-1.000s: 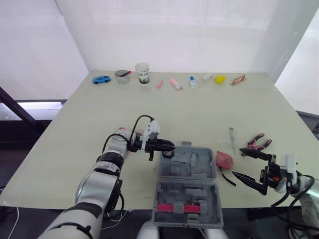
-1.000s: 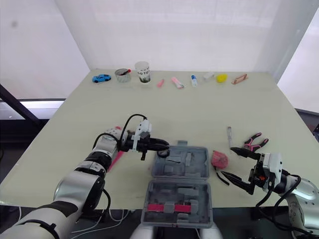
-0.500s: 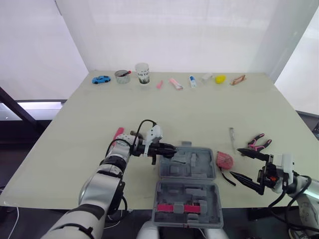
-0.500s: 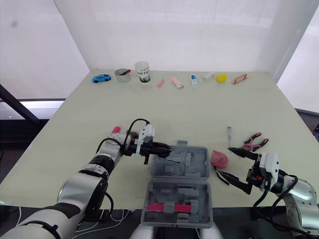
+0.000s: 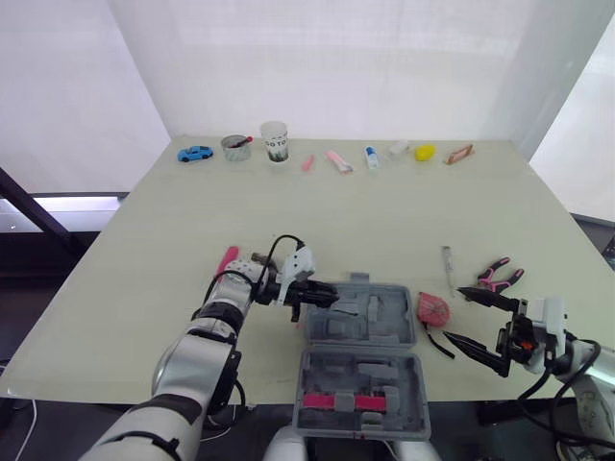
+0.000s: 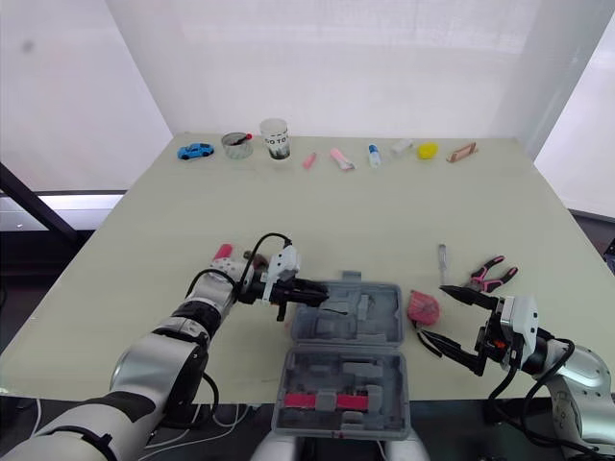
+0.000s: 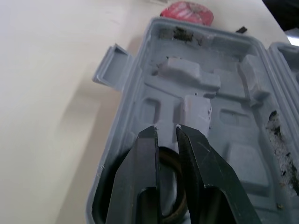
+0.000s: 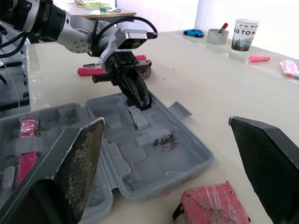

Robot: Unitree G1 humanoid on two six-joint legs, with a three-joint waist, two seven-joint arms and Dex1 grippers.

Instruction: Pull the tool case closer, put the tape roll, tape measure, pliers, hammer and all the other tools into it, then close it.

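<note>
Tool case [image 5: 384,322] lies open and flat at the near edge of the tabletop [image 5: 384,211], hinge line running left to right, one half beyond the other.

Left hand [image 5: 329,299] reaches in over the far half's left end. Wrist view: fingers nearly together, with the tape roll [image 7: 169,161] beneath them. I read that as pressing down on the roll, not holding it. The roll sits low in the round recess at that end of the far half, directly under the fingertips. Judgement: the roll looks seated, so the move due is to lift straight up.

Contents:
- Far half: tape roll; the other moulded pockets are bare.
- Near half: a red strip [image 5: 336,400] in the middle pocket.

Still out on the tabletop:
- Tape measure [image 5: 432,308], red, just beside the case's right end, between the case and the right hand [image 5: 456,314]. That hand's fingers are spread wide and hold nothing, and its arm is clearly the nearer.
- Pliers [image 5: 495,276], pink grips, beyond the right hand.
- A slim metal tool [image 5: 448,267] beside the pliers, long axis pointing away from the robot.
- Hammer [image 5: 227,259], judged from its pink handle, lies left of the left forearm with its handle running roughly away from the robot. The left arm is nearer.
</note>
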